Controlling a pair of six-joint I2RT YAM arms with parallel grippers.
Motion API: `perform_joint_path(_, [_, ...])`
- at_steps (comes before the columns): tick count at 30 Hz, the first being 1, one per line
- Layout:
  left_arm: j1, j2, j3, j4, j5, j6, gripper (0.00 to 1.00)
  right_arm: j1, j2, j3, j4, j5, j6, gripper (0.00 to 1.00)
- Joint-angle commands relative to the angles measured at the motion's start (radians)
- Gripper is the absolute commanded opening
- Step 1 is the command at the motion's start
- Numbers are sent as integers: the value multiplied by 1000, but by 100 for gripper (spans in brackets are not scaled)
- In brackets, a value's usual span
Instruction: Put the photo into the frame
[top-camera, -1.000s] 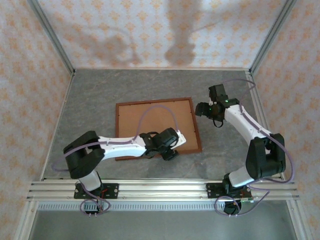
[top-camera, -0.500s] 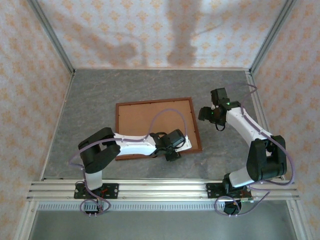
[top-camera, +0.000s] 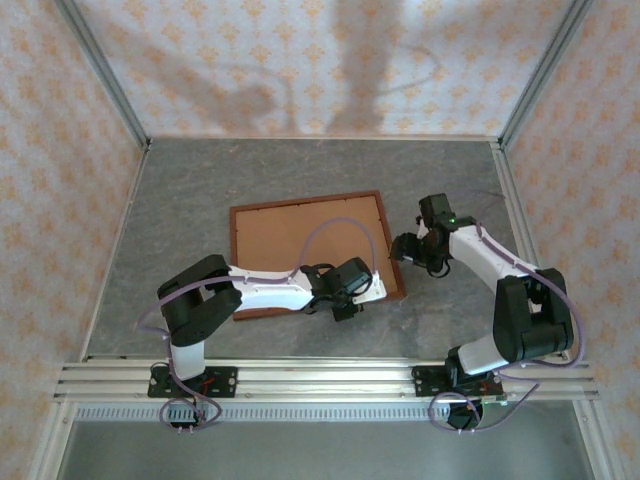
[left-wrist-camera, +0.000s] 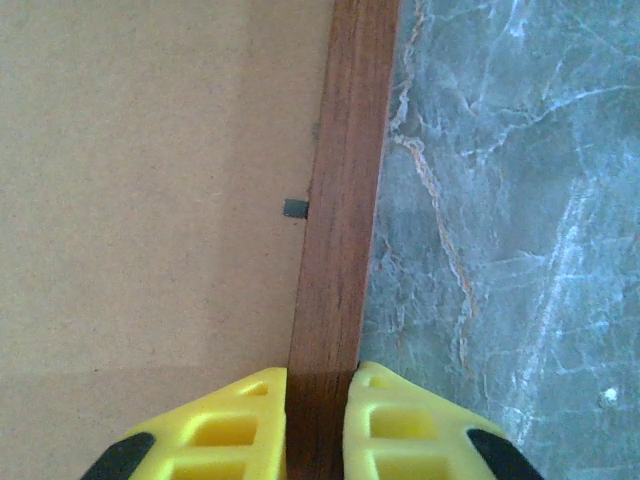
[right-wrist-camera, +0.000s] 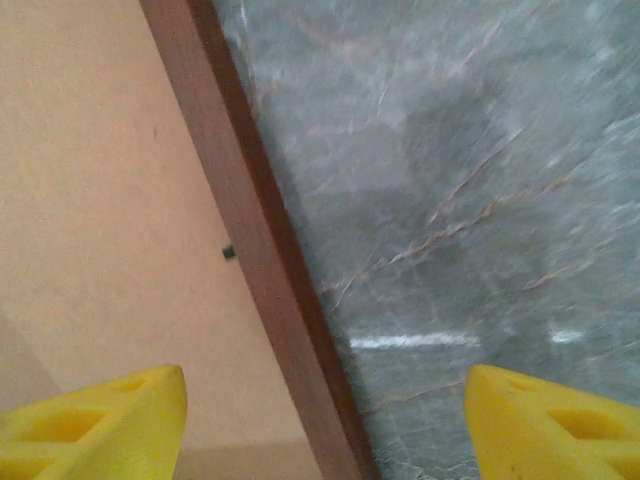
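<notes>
The frame (top-camera: 305, 200) lies flat in the middle of the table with a plain brown board (top-camera: 300, 250) filling it. The photo is hidden. My left gripper (top-camera: 370, 291) is at the frame's near edge by the near right corner. In the left wrist view its yellow fingers (left-wrist-camera: 240, 425) are shut on the reddish-brown moulding (left-wrist-camera: 345, 180), one on the board side and one on the table side. My right gripper (top-camera: 404, 251) hovers at the frame's right edge, open; its fingers (right-wrist-camera: 90, 420) straddle the moulding (right-wrist-camera: 250, 240) without touching it.
The grey marbled table (top-camera: 200, 190) is walled by patterned panels on three sides. A metal rail (top-camera: 320, 378) carrying both arm bases runs along the near edge. Small black tabs (left-wrist-camera: 294, 208) hold the board (right-wrist-camera: 100, 200) inside the moulding.
My left gripper has closed onto the frame's near moulding. My right gripper has come nearer and down to the frame's right edge. The frame has turned slightly.
</notes>
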Motion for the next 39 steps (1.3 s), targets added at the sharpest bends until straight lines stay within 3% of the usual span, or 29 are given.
perform_joint_path(1, [0,0,-9,38,18,-9,10,-2,1,-37,24,-87,18,73])
perform_joint_path(9, [40,-92,-16,84,62,-38,7,-1,-20,-95,77,-175,47,80])
perform_joint_path(18, [83,-141,-42,148,118,-93,6,-1,-11,-155,191,-284,130,79])
perform_joint_path(23, [91,-135,-51,162,128,-104,7,-1,-25,-176,233,-304,162,73])
perform_joint_path(29, [89,-117,-57,161,117,-107,11,-1,-49,-174,241,-295,176,58])
perform_joint_path(39, [82,-100,-66,158,60,-100,33,-1,-68,-160,222,-297,192,39])
